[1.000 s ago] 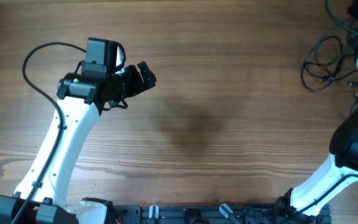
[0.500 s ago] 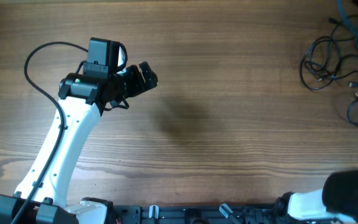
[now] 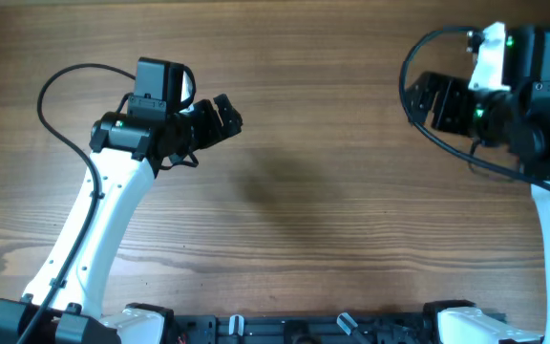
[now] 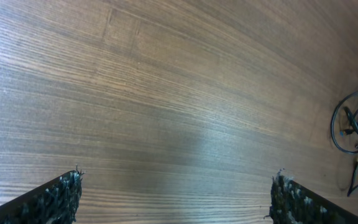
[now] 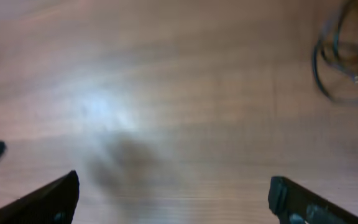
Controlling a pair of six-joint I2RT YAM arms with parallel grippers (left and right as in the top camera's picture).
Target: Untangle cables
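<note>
Black cables (image 4: 356, 124) now hidden overhead: right gripper (image 3: 432, 99) swung into upper right, fingers apart; left gripper (image 3: 227, 115) unmoved, parted.

Nothing readable is showing in any view: no lettering, numbers, labels or brand marks are appearing on the brown wood-grain desk (image 3: 332, 115) or on the thin black looped cables (image 4: 355, 130).

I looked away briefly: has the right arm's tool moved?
Yes. The right tool swung left, away from the right edge of the table, toward the middle.
</note>
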